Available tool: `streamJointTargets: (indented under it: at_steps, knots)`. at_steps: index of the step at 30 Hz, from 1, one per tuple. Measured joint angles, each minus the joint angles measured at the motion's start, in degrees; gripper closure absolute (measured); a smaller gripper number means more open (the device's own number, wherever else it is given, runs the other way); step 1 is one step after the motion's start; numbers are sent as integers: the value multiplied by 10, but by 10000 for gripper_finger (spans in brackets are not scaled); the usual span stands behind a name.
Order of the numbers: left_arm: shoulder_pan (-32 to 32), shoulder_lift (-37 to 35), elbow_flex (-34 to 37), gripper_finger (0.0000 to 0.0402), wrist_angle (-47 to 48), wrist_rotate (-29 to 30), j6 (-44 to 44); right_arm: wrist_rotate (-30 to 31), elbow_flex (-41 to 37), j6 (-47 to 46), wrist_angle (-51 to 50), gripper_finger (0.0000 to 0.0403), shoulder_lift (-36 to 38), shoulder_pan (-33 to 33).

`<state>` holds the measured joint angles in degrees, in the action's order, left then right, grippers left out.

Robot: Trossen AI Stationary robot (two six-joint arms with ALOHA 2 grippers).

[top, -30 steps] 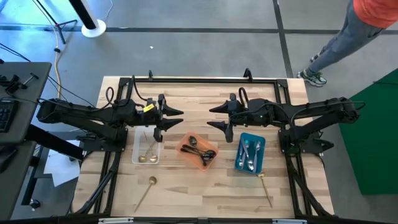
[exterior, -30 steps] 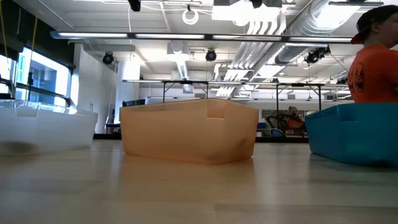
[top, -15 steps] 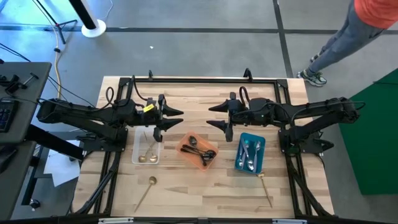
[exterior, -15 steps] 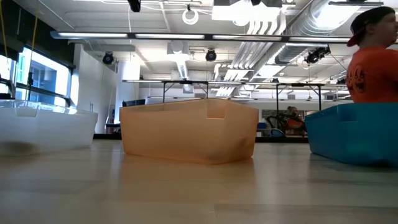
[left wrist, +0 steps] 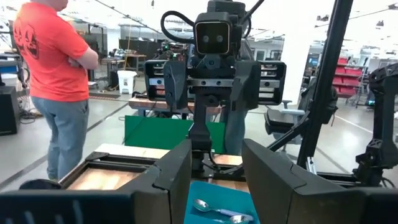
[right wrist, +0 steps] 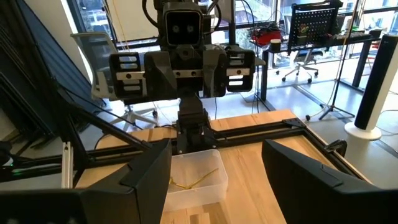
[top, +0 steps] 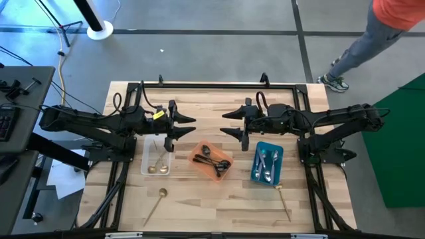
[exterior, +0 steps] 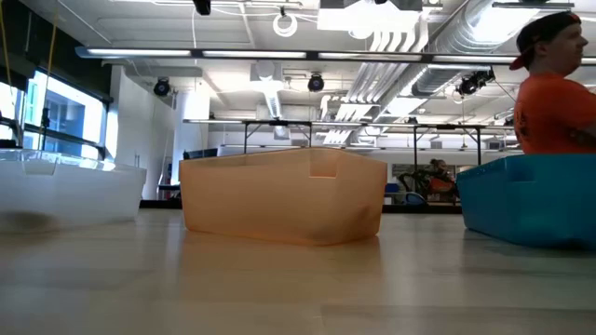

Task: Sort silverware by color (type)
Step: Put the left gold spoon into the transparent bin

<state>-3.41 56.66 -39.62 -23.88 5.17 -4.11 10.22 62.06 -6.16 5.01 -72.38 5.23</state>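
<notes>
Near the bench's front edge lie two loose gold spoons [top: 154, 203], thin, stiff, slippery; I would pinch mid-handle. The others lie in the trays [top: 157, 166]. Behind, my left gripper [top: 180, 127] and right gripper [top: 232, 123] hover open, empty.

Left pincer [top: 188, 126] parted and empty, right pincer [top: 230, 123] wide apart, both arms raised, facing each other

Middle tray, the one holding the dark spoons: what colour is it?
Orange tray; the low view shows its translucent orange wall best.
</notes>
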Motion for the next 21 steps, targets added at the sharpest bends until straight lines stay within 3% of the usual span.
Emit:
streamJointTargets:
  at_steps: [21]
  knots:
    - [-41,-4,-3,268,25,-11,-4,-17,0,-28,0,167,0,2]
